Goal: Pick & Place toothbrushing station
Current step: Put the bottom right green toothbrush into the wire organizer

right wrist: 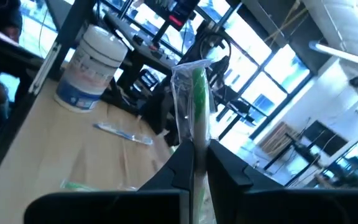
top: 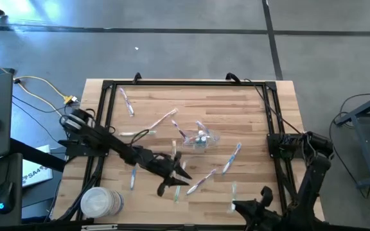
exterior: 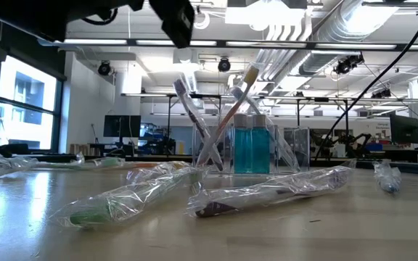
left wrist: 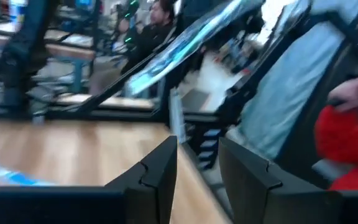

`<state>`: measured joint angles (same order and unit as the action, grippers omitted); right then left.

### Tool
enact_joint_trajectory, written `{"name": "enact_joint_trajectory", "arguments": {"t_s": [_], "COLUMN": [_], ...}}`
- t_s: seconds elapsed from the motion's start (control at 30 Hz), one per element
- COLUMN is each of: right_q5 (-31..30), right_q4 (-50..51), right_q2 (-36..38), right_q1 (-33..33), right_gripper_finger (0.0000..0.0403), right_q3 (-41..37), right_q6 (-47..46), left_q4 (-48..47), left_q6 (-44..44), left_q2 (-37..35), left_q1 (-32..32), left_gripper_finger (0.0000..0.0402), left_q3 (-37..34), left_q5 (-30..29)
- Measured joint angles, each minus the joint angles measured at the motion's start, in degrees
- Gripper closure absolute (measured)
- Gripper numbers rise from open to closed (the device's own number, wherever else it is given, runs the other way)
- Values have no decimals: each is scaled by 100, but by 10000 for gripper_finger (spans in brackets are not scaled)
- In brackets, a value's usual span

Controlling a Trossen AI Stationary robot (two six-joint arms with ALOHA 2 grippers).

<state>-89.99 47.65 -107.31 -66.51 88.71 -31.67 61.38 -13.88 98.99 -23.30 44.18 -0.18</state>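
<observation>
A small clear container (top: pixel 201 140) stands mid-table with toothbrushes and blue-filled tubes upright in it (exterior: pixel 252 145). Several toothbrushes in clear wrappers lie flat around it (top: pixel 233 157) (exterior: pixel 122 199). My right gripper (top: pixel 241 206) is near the table's near right edge, shut on a green wrapped toothbrush (right wrist: pixel 194 99). My left gripper (top: pixel 182 178) hovers left of centre, near the near edge. Its fingers (left wrist: pixel 160 168) stand apart, and nothing plainly shows between them. My right gripper pinches the green toothbrush's wrapped lower part (right wrist: pixel 196 140) between its two fingers. The fingers come at it about level and lie across it. The toothbrush sticks up past the fingertips, well aslant and lifted clear of the table.
A black frame (top: pixel 108 86) runs around the wooden table. A white tub (top: pixel 98 202) stands at the near left corner. A pink wrapped toothbrush (top: pixel 201 183) lies close by the left gripper. People stand beyond the table (left wrist: pixel 160 18).
</observation>
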Motion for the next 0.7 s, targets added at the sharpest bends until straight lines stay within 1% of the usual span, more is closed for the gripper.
{"name": "enact_joint_trajectory", "arguments": {"t_s": [0.07, 0.13, 0.17, 0.23, 0.33, 0.4, 0.47, 0.6, 0.63, 0.7], "right_q5": [8, 19, 13, 15, 72, 396, 862, 2183, 2346, 2386], "right_q4": [-136, -424, -624, -1145, -2154, -2831, -3477, -4467, -4662, -4985], "right_q2": [-4, -4, -4, -4, -4, -4, -4, -4, -4, -4], "right_q1": [-4, 2, 22, 42, 66, 111, 179, 346, 374, 428], "right_gripper_finger": [386, 386, 386, 385, 385, 385, 385, 385, 385, 385], "right_q3": [0, 0, 0, 0, 0, 0, 0, 2, 2, 7], "right_q6": [342, 761, 1039, 1799, 3129, 4009, 4849, 6369, 6667, 7139], "left_q4": [243, 239, 201, 140, 131, 134, 134, -74, -184, -483], "left_q6": [-699, -1680, -2015, -2428, -2659, -2736, -2867, -3343, -3416, -3437], "left_q2": [279, 565, 695, 994, 1417, 1650, 1871, 2189, 2233, 2291], "left_q1": [-1, -1, 0, 1, 1, 1, 1, -10, -32, -58], "left_gripper_finger": [284, 284, 284, 284, 284, 284, 284, 284, 284, 284], "left_q3": [209, 524, 677, 1042, 1573, 1935, 2331, 3045, 3163, 3389], "left_q5": [94, 98, 125, 286, 688, 979, 1301, 1824, 1912, 1994]}}
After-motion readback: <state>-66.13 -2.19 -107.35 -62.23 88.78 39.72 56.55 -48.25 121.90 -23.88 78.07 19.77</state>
